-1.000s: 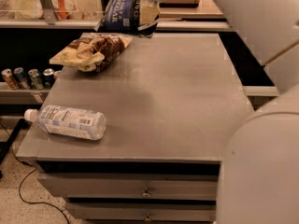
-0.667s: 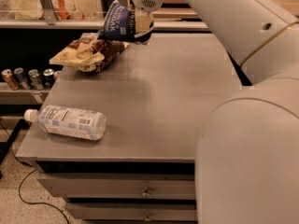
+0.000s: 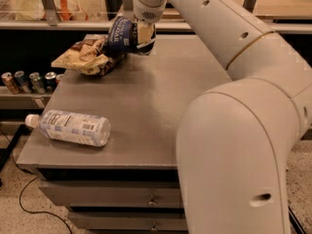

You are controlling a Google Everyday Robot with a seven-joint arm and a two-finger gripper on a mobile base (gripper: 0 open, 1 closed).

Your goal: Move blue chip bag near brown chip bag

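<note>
- Since a second ago the claw (image 3: 140, 37) has come down and nearer, bringing the blue chip bag (image 3: 122, 33) from above the table's far edge to just beside the brown chip bag (image 3: 86, 57).
- The claw is opening at the blue bag's right side, over the far left part of the table (image 3: 146, 96).
- The blue bag's lower edge meets the brown bag's right end; I cannot tell whether they touch.
- A water bottle (image 3: 72, 127) lies on its side near the left front corner.
- Cans (image 3: 29, 80) stand on a shelf left of the table.
</note>
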